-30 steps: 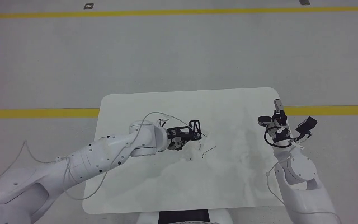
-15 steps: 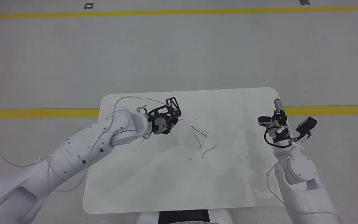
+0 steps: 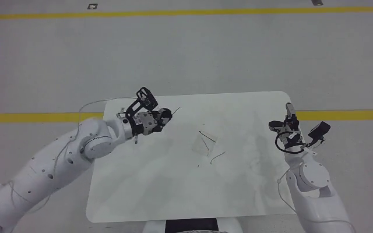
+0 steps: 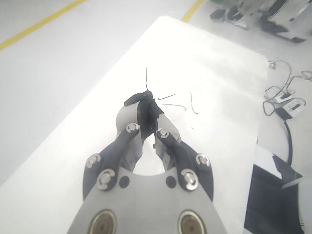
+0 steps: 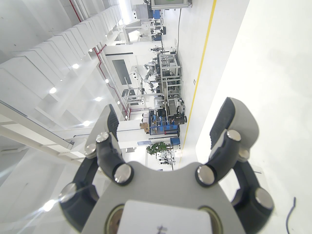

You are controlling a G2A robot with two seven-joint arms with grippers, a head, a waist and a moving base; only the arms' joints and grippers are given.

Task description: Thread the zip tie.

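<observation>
Zip tie point(image 4: 146, 79) clamped in left jaws, carried from table point(image 3: 245, 192) centre toward far-left corner; right jaws stay spread.

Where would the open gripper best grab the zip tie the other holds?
Probably its thin free tail: the zip tie sticks out past the shut left gripper. The open right gripper should come from the side, pinching across it.
</observation>
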